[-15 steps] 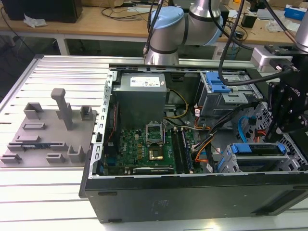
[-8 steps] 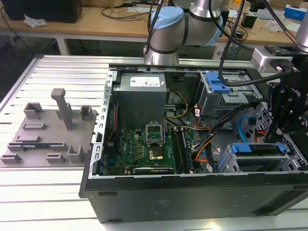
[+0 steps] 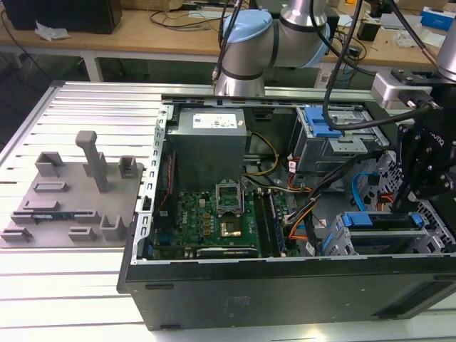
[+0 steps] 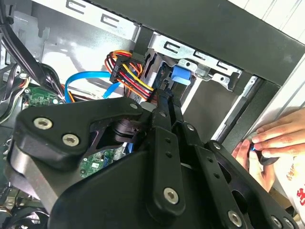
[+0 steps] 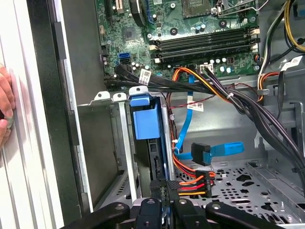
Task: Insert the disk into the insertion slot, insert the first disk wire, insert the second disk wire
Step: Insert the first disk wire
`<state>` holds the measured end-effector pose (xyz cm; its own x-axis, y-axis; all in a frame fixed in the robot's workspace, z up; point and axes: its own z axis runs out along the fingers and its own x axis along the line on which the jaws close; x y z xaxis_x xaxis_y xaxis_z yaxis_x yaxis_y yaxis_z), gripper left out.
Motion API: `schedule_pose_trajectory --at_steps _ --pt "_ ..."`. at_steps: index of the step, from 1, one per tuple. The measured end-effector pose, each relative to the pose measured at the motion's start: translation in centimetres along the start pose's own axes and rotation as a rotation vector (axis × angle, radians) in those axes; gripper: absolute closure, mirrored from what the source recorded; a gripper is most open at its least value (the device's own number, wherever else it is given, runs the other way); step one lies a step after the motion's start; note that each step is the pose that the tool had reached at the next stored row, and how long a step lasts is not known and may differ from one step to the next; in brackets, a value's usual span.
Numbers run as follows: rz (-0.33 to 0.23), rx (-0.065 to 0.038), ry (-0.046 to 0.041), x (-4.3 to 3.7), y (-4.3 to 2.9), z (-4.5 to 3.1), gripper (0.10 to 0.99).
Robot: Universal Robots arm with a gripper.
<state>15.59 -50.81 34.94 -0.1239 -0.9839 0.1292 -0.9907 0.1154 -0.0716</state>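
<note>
Disk in its slot; one wire at the disk's edge, the other loose.

The disk (image 3: 377, 219), framed by a bright blue carrier, sits inside the slot (image 3: 333, 244), a low grey perforated metal cage at the exterior view's right of the open case. In the first wrist view the blue handle fills the cage mouth and the drive runs back between the cage walls. The power wire (image 5: 190, 183), a bundle of red, orange, yellow and black strands, ends in a black plug at the disk's edge, between the tips of the gripper (image 5: 164, 191); how far it is seated cannot be told. The flat blue wire (image 5: 224, 149) ends in a black plug hanging free beside the cage, apart from the disk.
</note>
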Motion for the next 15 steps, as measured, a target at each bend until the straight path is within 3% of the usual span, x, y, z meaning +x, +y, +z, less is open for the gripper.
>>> schedule_pose_trajectory --at_steps 15 --pt "0.01 -0.001 0.0009 0.08 -0.09 0.82 0.922"
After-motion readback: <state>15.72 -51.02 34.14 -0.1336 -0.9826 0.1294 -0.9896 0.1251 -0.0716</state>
